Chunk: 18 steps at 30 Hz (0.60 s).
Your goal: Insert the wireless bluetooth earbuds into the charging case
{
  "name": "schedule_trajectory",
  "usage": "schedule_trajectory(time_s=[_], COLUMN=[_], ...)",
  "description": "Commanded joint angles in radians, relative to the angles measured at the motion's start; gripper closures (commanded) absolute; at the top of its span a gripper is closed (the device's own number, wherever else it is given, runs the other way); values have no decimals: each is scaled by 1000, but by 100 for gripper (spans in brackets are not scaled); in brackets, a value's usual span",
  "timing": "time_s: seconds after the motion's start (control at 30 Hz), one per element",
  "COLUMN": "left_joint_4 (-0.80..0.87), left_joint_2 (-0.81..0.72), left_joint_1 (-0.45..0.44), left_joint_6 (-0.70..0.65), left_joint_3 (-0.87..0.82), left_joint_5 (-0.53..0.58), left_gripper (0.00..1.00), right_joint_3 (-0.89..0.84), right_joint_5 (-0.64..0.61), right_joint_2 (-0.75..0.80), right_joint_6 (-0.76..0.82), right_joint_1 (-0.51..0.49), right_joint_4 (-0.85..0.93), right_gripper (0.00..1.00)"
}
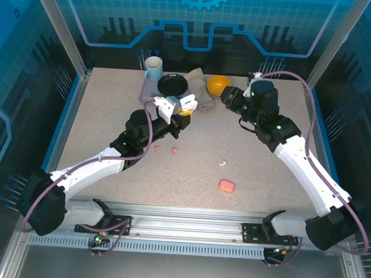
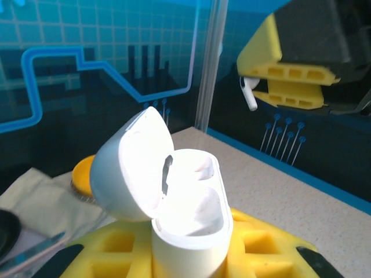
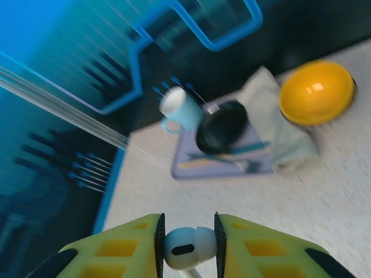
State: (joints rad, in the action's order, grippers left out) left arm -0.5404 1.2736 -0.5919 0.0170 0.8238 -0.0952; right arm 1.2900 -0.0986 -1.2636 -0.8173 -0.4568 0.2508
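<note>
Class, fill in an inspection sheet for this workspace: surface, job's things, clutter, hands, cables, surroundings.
Surface: speckled beige tabletop; no spills seen.
Job's things: open white plastic charging case in the left hand; white earbud in the right hand; two salmon-pink earbuds, a second white earbud and a closed salmon-pink case loose on the tabletop.
Clutter: light-blue mug, black bowl, orange bowl, beige cloth, lavender mat, all at the far edge.
Hands: left hand shut on the case; right hand opening around the earbud.
Cables: purple cable along each arm.
Surroundings: clear panels with blue printed backdrop.
</note>
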Motion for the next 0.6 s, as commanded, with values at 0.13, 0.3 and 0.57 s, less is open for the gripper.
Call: schedule_trajectory(time_s=[0.13,0.3,0.57], left_joint_4=[-107,-131,-141], left_joint_2=[126,218,315], left_joint_1=[-7,-32,-64], left_joint_6=[-9,-36,-73], left_joint_3=[168,266,368], left_joint_5=[-86,-57,-8], left_gripper=[100,100,100], right_joint_3=[-114,-168,-178], right_joint_5=[12,-10,-36], right_joint_2=[78,68,33], right_joint_6=[-29,-36,-50], right_joint_1=[-26,-74,-113], right_joint_4=[-442,-624,-679], right_gripper=[70,70,70])
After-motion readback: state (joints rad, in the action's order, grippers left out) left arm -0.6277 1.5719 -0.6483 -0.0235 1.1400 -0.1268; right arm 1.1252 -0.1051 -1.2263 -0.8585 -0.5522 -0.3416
